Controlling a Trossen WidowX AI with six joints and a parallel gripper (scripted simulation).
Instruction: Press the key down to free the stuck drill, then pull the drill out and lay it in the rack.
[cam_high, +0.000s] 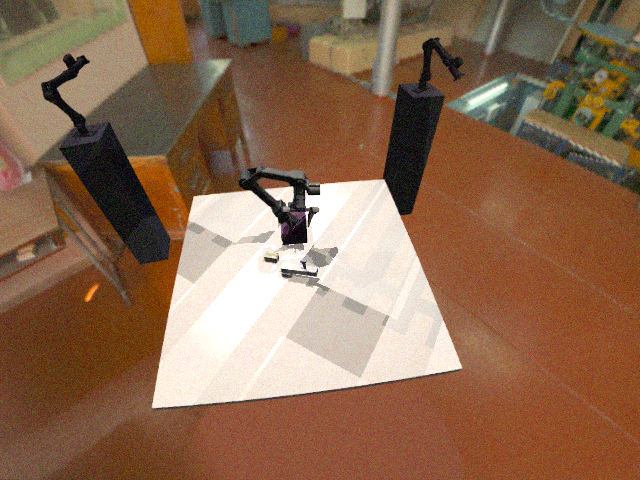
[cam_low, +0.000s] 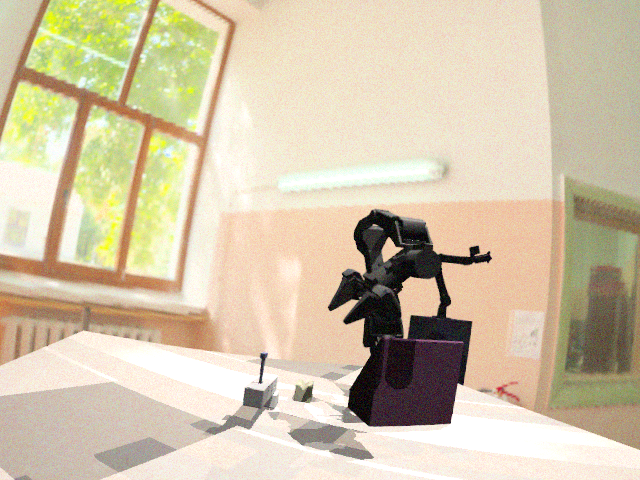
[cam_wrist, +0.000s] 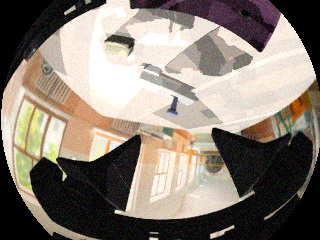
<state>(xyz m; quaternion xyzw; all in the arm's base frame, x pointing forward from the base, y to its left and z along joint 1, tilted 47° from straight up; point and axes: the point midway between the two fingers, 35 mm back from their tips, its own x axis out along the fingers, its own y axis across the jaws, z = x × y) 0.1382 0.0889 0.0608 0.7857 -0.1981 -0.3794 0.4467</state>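
Note:
The drill is a thin dark-blue pin with a wider head, standing upright in a grey block. A small lighter piece at the block's end may be the key; its height is too small to tell. The rack is a small pale yellow-green block with a notched top, lying apart from the grey block. My gripper is open and empty, raised high above the table, back from the drill on the side of the arm's base.
A dark purple pedestal stands under my arm, behind the block and rack. Two more dark pedestals with black arms stand beyond the edges of the white table.

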